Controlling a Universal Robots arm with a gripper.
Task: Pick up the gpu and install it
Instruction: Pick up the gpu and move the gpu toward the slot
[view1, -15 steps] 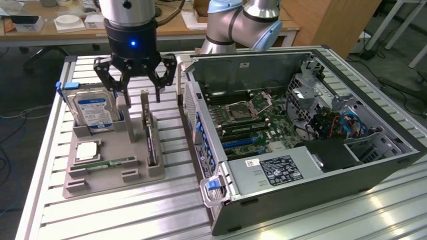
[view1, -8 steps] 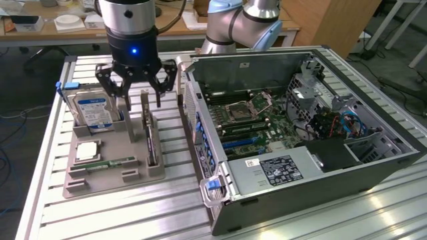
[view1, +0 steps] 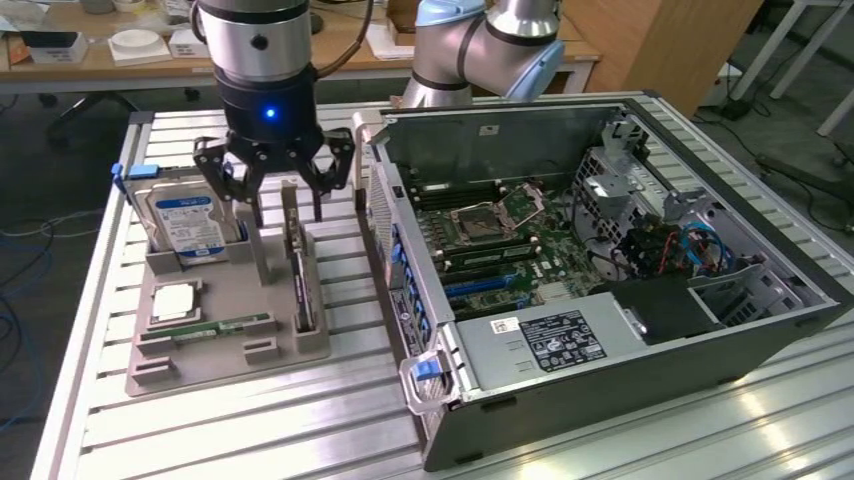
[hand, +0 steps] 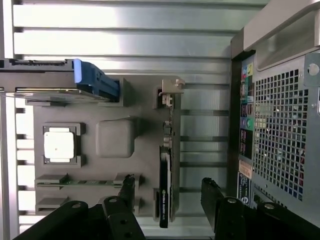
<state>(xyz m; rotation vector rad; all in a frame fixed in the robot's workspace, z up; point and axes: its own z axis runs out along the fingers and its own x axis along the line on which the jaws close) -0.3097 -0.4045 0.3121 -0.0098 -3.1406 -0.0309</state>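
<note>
tray (view1: 227, 350): grey moulded plastic parts holder, sitting on the slatted aluminium table (view1: 267, 430) right beside the case
case (view1: 601, 340): black desktop tower on its side, panel off, motherboard showing
gpu (hand: 165, 170): thin black expansion card with a silvery metal bracket at one end, standing on edge in a slot along the tray edge facing the case, so not picked up yet
gripper (view1: 282, 225): black claw on the silver arm, jaws spread wide and gripping nothing, one finger (hand: 127, 187) either side of the gpu with gaps both sides
hard drive (view1: 187, 225): silver, blue-white label, upright at the tray corner away from the case
</note>
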